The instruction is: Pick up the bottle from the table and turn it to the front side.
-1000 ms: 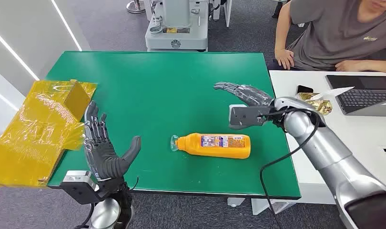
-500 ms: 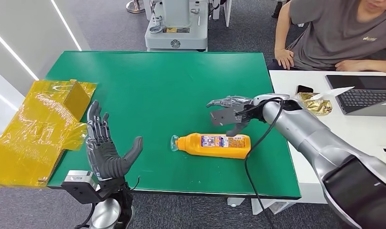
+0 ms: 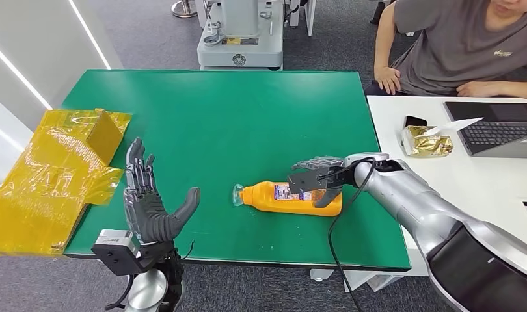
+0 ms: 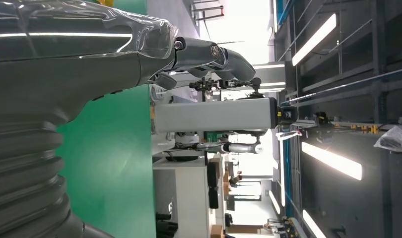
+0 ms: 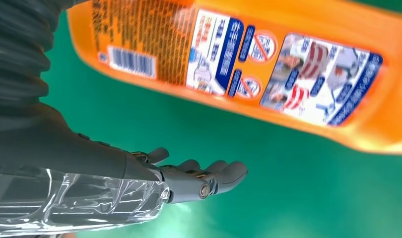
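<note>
Orange bottle [image 3: 292, 197] lies on its side on the green table [image 3: 248, 117], near the front edge and toward the right edge, clear cap [image 3: 237, 194] pointing left. The side facing up carries the barcode and small-print label [image 5: 283, 69], so I judge this the back; the front is presumably face down, hence the need to lift and rotate.

Right hand [image 3: 317, 180] is over the bottle's base end, palm down, fingers spread to either side of the body and not closed on it. The wrist view shows green table between fingers [image 5: 209, 176] and bottle: no grip yet.

Left hand [image 3: 153, 205] is upright at the front-left edge, palm open, holding nothing, likely waiting.

Versus 0.5 s ago: right hand has dropped from above the table behind the bottle onto it. Bottle unmoved; left hand nearly unchanged.
</note>
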### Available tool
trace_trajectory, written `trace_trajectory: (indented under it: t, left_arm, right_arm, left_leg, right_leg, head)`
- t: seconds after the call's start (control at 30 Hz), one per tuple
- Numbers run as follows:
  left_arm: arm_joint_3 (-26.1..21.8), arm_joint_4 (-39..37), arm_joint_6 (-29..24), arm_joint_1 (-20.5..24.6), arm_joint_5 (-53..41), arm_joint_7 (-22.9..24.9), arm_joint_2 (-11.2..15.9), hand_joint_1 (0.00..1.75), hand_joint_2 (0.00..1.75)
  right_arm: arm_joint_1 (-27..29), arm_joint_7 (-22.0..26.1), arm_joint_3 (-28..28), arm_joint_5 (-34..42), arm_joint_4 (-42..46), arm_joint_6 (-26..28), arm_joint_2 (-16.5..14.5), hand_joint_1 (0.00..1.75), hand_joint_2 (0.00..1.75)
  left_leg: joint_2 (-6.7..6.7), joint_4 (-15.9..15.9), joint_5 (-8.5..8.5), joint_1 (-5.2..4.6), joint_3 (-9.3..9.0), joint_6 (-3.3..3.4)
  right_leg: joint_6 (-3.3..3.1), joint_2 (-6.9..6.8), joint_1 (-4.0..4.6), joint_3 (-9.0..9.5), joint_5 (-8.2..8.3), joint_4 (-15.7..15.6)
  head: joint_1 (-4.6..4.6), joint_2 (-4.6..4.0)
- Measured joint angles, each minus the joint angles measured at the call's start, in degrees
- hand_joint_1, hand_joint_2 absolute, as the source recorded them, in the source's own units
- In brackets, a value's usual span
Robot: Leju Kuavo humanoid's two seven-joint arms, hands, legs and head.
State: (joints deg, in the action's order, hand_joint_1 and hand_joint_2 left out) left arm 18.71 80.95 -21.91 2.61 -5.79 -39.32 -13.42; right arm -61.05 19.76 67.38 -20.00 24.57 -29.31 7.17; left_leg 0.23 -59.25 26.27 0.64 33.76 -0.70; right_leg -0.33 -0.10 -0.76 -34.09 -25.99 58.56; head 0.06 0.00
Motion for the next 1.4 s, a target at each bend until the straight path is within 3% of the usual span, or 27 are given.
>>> trace_trajectory:
  t: [0.33, 0.77, 0.83, 0.9, 0.93, 1.4]
  left_arm:
    - [0.00, -0.12, 0.12, 0.27, 0.12, 0.02, 0.02, 0.00, 1.75]
    - [0.02, -0.13, 0.64, -0.40, 0.18, 0.00, 0.09, 0.00, 1.75]
    - [0.02, -0.14, 0.83, -0.46, 0.10, -0.03, 0.09, 0.00, 1.75]
    - [0.02, -0.18, 0.95, -0.47, 0.07, -0.10, 0.09, 0.00, 1.75]
    - [0.02, -0.25, 1.03, -0.47, 0.05, -0.15, 0.09, 0.00, 1.75]
    - [0.00, -1.27, 2.34, -0.27, -0.20, -0.74, 0.07, 0.00, 1.75]
  right_arm:
    - [2.84, -0.40, 1.35, 0.27, -1.02, 1.79, 0.79, 0.00, 1.75]
    - [7.35, -1.15, 1.40, 0.88, 1.15, 9.68, 5.46, 0.02, 1.75]
    - [7.78, -1.16, 1.11, 0.80, 1.63, 10.31, 5.85, 0.75, 1.75]
    - [8.04, -1.16, 0.88, 0.74, 1.97, 10.53, 6.08, 1.60, 1.75]
    - [8.14, -1.16, 0.76, 0.70, 2.12, 10.66, 6.13, 1.69, 1.75]
    - [9.93, -0.73, -1.16, -0.56, 2.78, 14.28, 6.38, 1.75, 1.75]
  left_leg:
    - [0.01, 0.00, 0.00, 0.00, 0.00, 0.00]
    - [0.02, 0.00, 0.02, 0.00, -0.03, 0.03]
    - [0.02, 0.00, 0.02, 0.00, -0.05, 0.03]
    - [0.02, 0.00, 0.02, 0.00, -0.08, 0.03]
    - [0.03, 0.00, 0.01, 0.01, -0.10, 0.03]
    - [0.10, -0.02, 0.01, 0.00, -0.24, 0.04]
  right_leg:
    - [0.00, 0.01, 0.00, -0.02, 0.00, 0.00]
    - [0.00, 0.01, 0.00, 0.02, 0.00, -0.04]
    - [0.01, 0.01, 0.00, 0.04, 0.00, -0.04]
    - [0.01, 0.01, 0.01, 0.08, 0.01, -0.04]
    - [0.01, 0.02, 0.01, 0.10, 0.01, -0.04]
    - [0.02, 0.08, 0.00, 0.21, 0.04, -0.04]
  head:
    - [0.01, 0.00]
    - [-0.01, 0.00]
    - [-0.01, 0.00]
    - [0.00, 0.00]
    - [0.01, 0.00]
    - [0.00, 0.00]
